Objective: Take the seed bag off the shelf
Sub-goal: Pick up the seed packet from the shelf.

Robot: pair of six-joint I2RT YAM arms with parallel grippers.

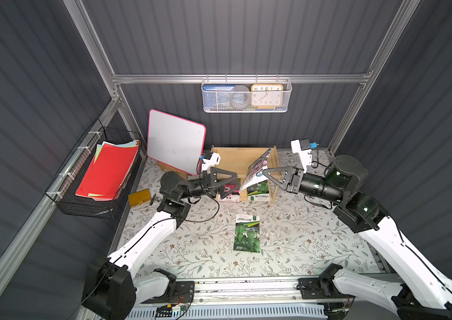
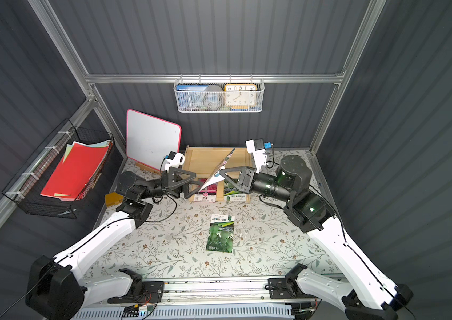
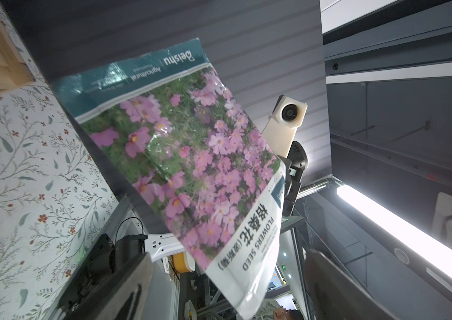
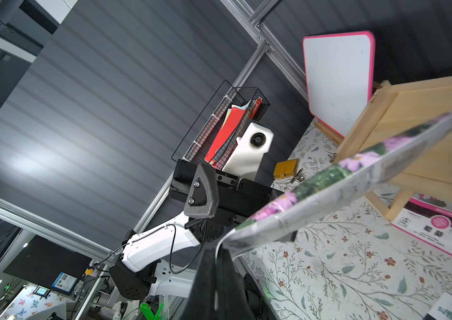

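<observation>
A whiteboard (image 1: 176,141) with a pink rim leans tilted back on a low wooden stand (image 1: 168,168) at the back of the table (image 1: 288,235), whose cover is printed with leaves and small flowers. Above the whiteboard and toward the robot's right, a white mesh basket (image 1: 247,109) hangs from the aluminium rail (image 1: 158,79) on the back wall. It holds an orange-framed clock (image 1: 267,95), a grey roll of tape (image 1: 240,97) and a blue item (image 1: 216,88). On the whiteboard's other side, a black wire basket (image 1: 86,206) fixed to the side rail holds red sheets (image 1: 105,174) among pale green and yellow ones. Near the front of the whiteboard's stand, a yellow-brown block (image 1: 139,197) lies on the table, with a small metal clip (image 1: 156,198) just beside it.
</observation>
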